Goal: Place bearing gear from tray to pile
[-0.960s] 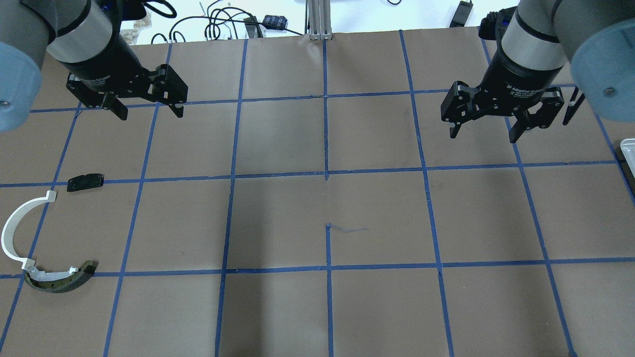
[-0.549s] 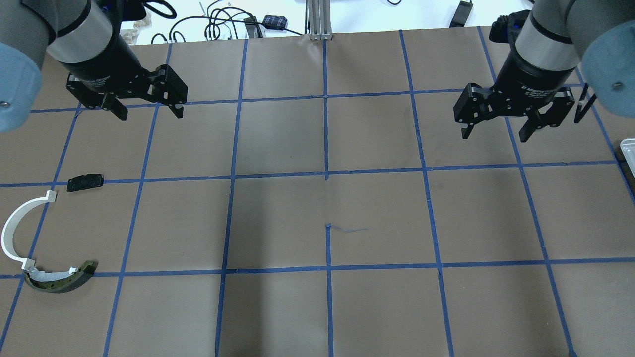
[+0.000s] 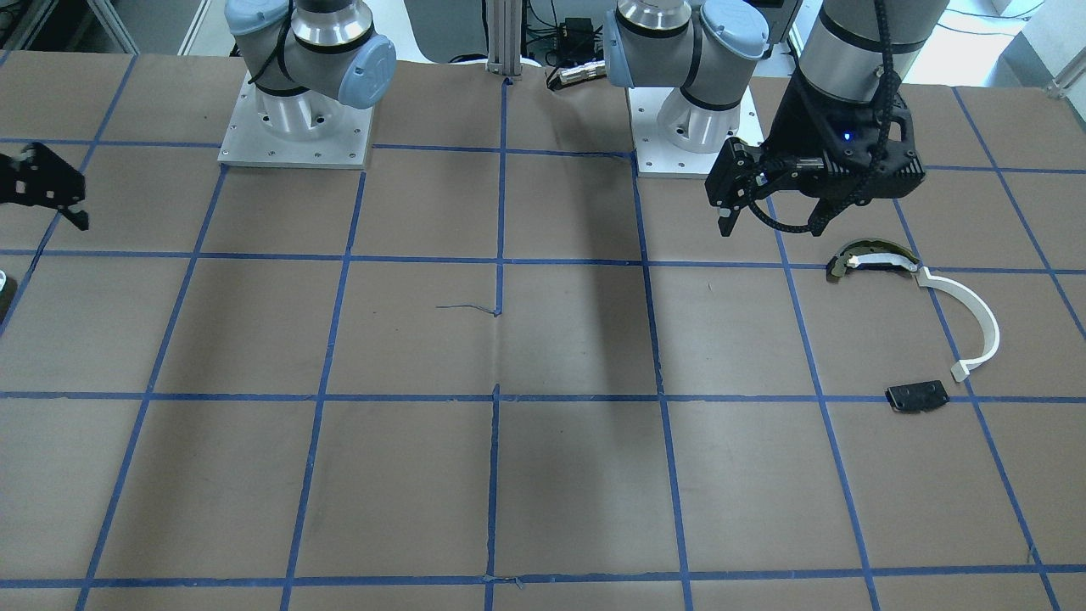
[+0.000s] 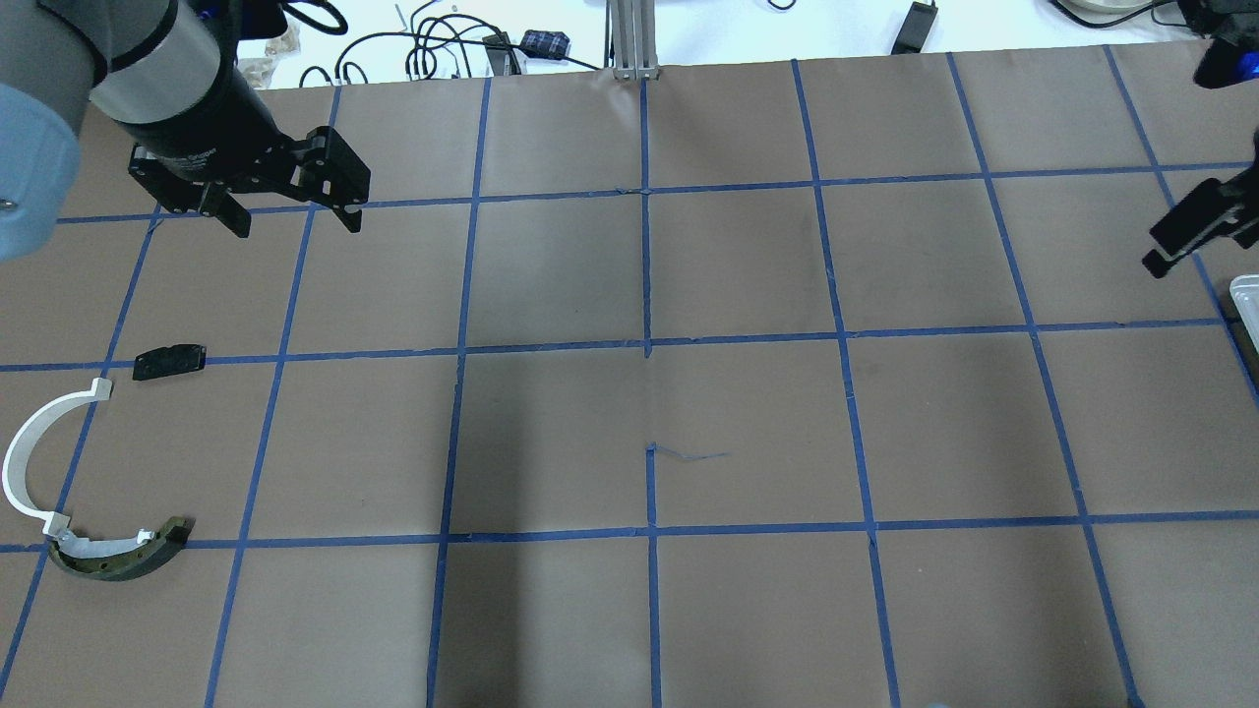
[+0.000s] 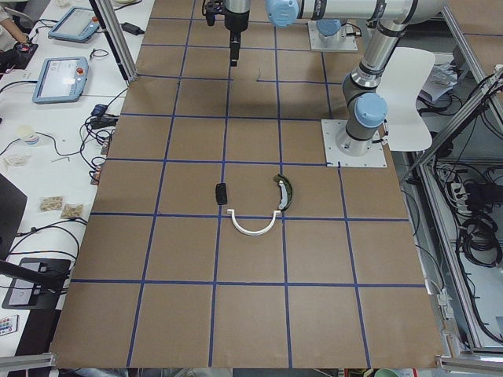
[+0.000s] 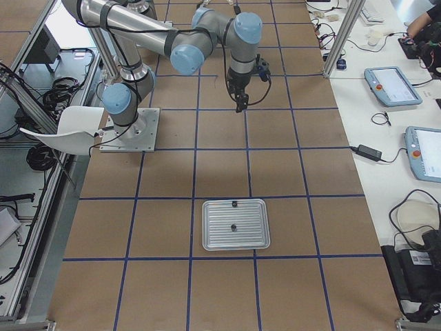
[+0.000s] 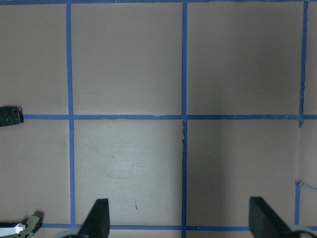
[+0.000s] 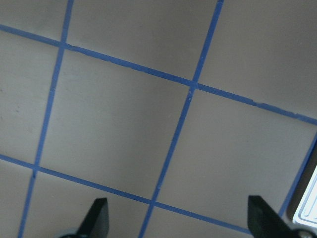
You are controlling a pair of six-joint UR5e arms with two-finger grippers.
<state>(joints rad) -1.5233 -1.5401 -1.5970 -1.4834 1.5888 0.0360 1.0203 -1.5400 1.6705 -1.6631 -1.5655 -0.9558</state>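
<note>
The silver tray (image 6: 234, 224) lies at the table's right end and holds two small dark parts (image 6: 233, 227), too small to tell apart. Its corner shows in the overhead view (image 4: 1247, 295). The pile lies at the left end: a white curved strip (image 4: 25, 452), a dark arc with a cream face (image 4: 118, 556) and a flat black plate (image 4: 169, 361). My left gripper (image 4: 297, 228) hangs open and empty, beyond the pile. My right gripper (image 4: 1190, 231) is open and empty at the overhead view's right edge, near the tray; its wrist view (image 8: 178, 218) shows bare table and the tray's corner (image 8: 309, 203).
The brown table has a blue tape grid (image 4: 646, 344). Cables and small boxes (image 4: 472, 44) lie beyond its far edge. In the front view the arm bases (image 3: 293, 119) stand at the robot's side, with the pile (image 3: 916, 395) at that view's right.
My right gripper has moved right, towards the tray, and is now mostly out of the overhead view. My left gripper and the pile have not moved.
</note>
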